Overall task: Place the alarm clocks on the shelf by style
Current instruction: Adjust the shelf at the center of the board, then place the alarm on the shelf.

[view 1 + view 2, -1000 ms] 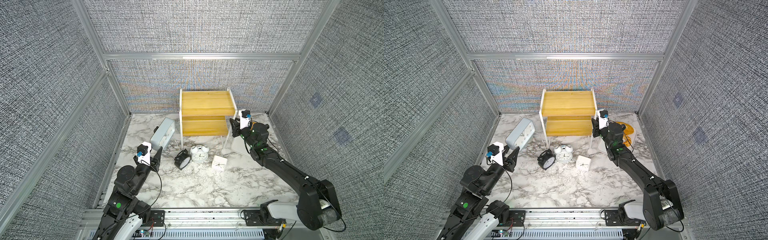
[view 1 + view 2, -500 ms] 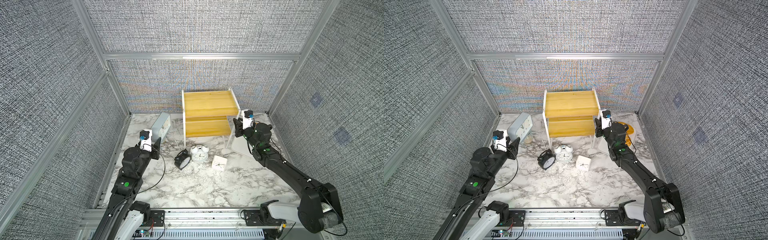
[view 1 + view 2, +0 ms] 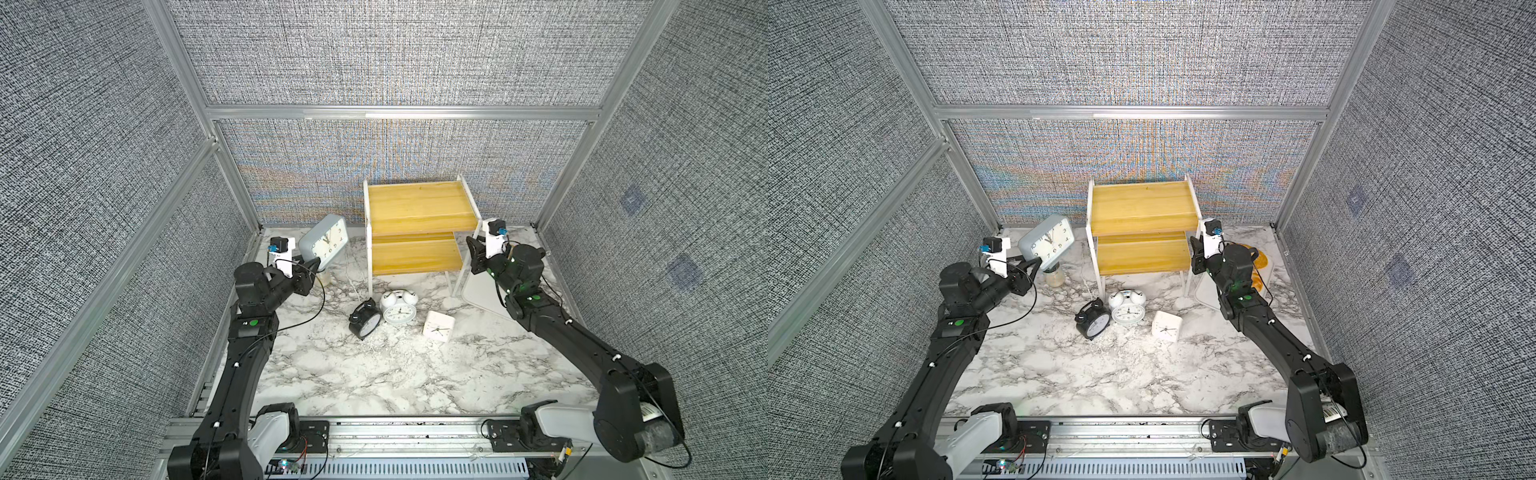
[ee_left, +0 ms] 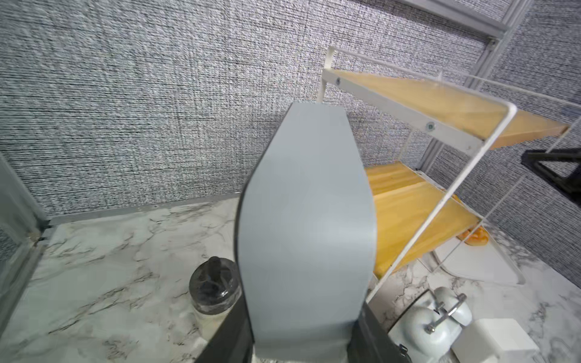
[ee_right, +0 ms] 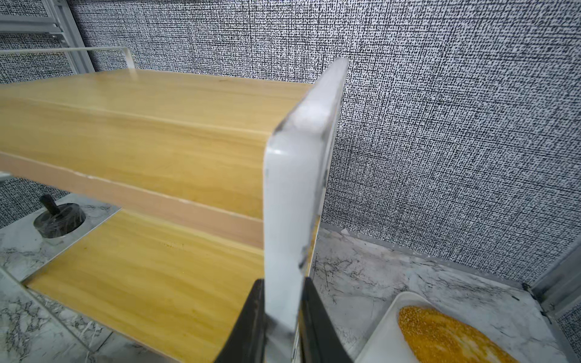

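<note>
L gripper clamps grey-blue clock aloft near shelf; R gripper pinched on its frame. Shelf bare. Black clock, white bell clock, square clock wait on worktop.

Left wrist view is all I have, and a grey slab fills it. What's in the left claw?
Observer: The grey-blue clock. You see its edge. In both top views its numbered dial faces up, and the left claw holds it off the table beside the shelf.
Operator: And the black thing at my frame edge?
Observer: That's the right claw, shut on the shelf's white frame at a corner of the top board.
</note>
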You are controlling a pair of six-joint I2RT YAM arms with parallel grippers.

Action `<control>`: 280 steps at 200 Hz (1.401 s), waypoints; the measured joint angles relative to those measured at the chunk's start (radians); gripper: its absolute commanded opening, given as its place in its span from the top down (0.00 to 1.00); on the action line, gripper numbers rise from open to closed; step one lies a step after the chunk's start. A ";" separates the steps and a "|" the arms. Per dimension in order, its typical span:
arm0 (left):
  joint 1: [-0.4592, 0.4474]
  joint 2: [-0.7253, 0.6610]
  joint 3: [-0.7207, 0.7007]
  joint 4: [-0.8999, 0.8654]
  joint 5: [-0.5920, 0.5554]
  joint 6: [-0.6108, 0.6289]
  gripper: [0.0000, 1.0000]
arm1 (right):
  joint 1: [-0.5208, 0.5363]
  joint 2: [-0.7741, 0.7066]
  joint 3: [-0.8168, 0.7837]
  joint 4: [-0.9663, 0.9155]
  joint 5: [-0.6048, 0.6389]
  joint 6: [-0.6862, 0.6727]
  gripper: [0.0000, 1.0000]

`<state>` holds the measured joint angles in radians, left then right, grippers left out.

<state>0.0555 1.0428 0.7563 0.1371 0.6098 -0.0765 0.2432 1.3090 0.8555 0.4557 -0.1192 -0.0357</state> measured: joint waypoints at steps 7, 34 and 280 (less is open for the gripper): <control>0.000 0.022 0.011 0.000 0.029 0.016 0.86 | 0.000 0.003 0.003 -0.002 -0.001 0.000 0.78; 0.000 0.105 0.063 0.005 0.144 0.081 0.85 | 0.000 0.008 0.006 -0.003 -0.003 0.000 0.78; -0.088 0.584 0.417 -0.115 0.523 0.441 0.85 | -0.002 0.030 0.020 -0.015 -0.016 0.000 0.78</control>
<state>-0.0326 1.6272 1.1728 0.0219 1.1332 0.3645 0.2409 1.3388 0.8753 0.4408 -0.1352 -0.0353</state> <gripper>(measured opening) 0.463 0.223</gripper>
